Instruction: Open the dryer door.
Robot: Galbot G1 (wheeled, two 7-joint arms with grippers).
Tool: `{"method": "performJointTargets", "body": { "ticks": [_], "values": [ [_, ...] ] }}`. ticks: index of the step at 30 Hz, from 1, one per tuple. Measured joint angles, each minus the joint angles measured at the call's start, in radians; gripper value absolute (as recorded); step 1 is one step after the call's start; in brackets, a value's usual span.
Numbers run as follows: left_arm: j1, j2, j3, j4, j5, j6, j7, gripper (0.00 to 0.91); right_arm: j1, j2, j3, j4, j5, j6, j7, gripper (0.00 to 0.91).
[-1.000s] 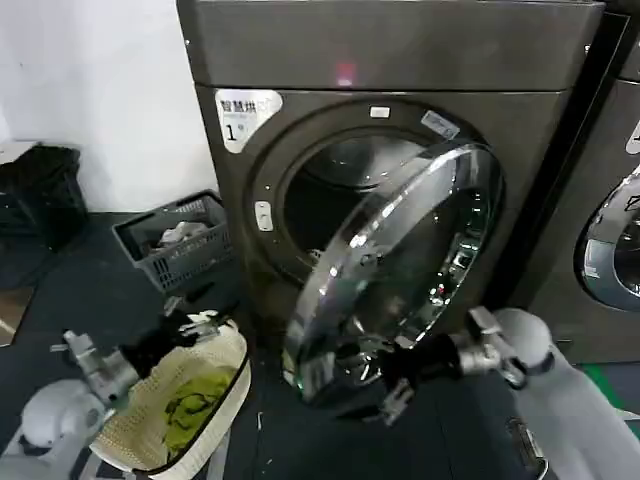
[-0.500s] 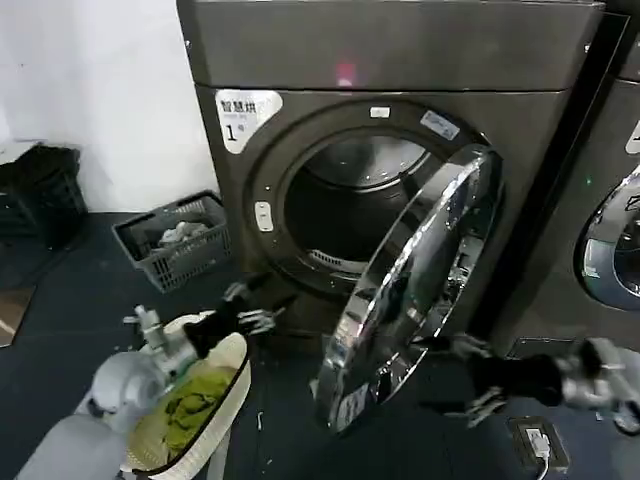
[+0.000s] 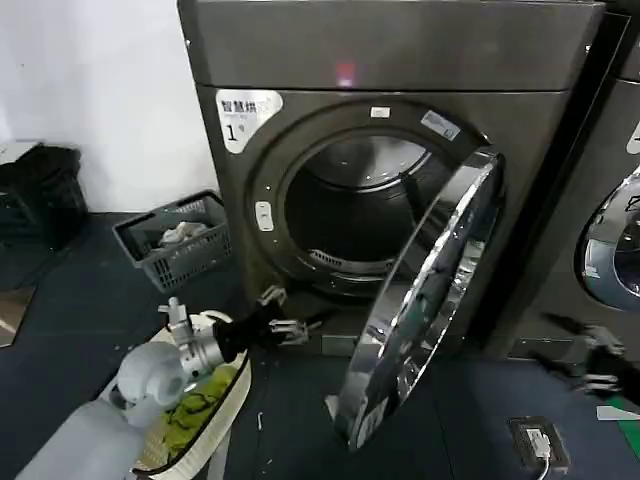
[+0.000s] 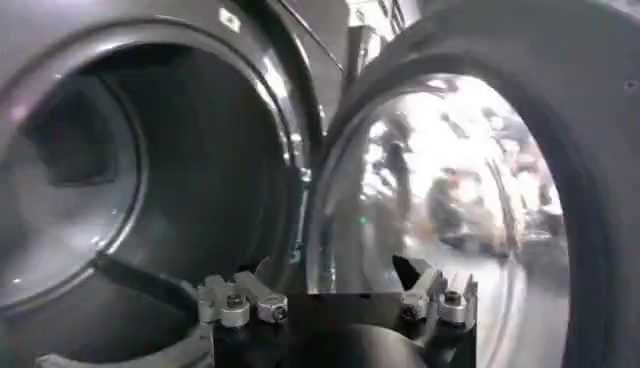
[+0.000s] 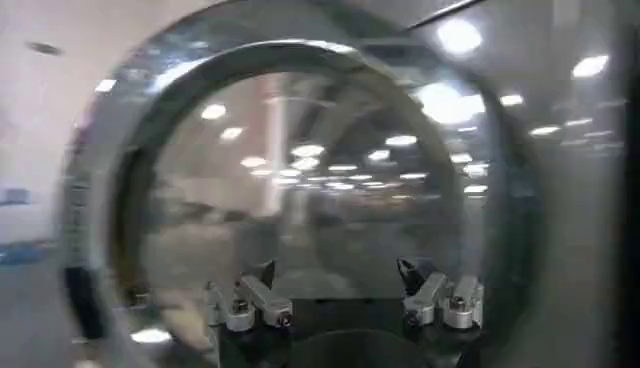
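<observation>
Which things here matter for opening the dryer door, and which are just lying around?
Part of the job:
dryer door, swung well open
dryer
left hand, open, low before the drum
right hand, off to the right

Just lying about:
grey crate
white laundry basket
second machine

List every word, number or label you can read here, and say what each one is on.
"1": on the white sticker at the upper left of the dryer front.
Chinese characters above the "1" on that sticker: too small to read reliably.
Small white labels above the drum opening: too blurred to read.
White tag at the lower edge of the dryer door: unreadable.
White sticker on the neighbouring machine: cut off, unreadable.
</observation>
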Motion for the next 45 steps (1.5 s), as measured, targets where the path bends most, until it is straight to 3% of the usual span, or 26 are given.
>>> {"method": "performJointTargets", "body": {
  "ticks": [5, 8, 13, 18, 21, 27, 34, 45],
  "values": [
    [-0.052, 0.023, 0.097, 0.001, -0.044, -0.034, 0.001, 0.907, -0.033, 0.038, 0.131, 0.046, 0.014, 0.018, 0.249, 0.907],
    [-0.094, 0.021, 0.17, 0.009, -0.077, -0.049, 0.0, 0.907, -0.053, 0.047, 0.194, 0.087, 0.02, -0.011, 0.438, 0.907],
    [-0.174, -0.011, 0.289, 0.022, -0.115, -0.049, -0.011, 0.907, -0.09, 0.038, 0.293, 0.112, -0.024, -0.035, 0.738, 0.907],
    [-0.241, -0.047, 0.382, 0.027, -0.126, -0.049, -0.011, 0.907, -0.14, 0.003, 0.396, 0.068, -0.083, -0.058, 0.971, 0.907],
    [-0.27, -0.067, 0.427, 0.037, -0.126, -0.049, -0.016, 0.907, -0.17, -0.003, 0.455, 0.038, -0.134, -0.034, 1.033, 0.907],
    [-0.335, -0.126, 0.519, 0.073, -0.117, -0.057, -0.024, 0.907, -0.225, -0.018, 0.559, -0.001, -0.209, -0.037, 1.116, 0.907],
    [-0.417, -0.21, 0.602, 0.134, -0.111, -0.091, -0.048, 0.907, -0.263, -0.034, 0.652, -0.001, -0.212, -0.053, 1.124, 0.907],
    [-0.518, -0.402, 0.661, 0.302, -0.045, -0.13, -0.097, 0.907, -0.275, -0.018, 0.699, 0.0, -0.174, -0.034, 1.089, 0.907]
  ]
}}
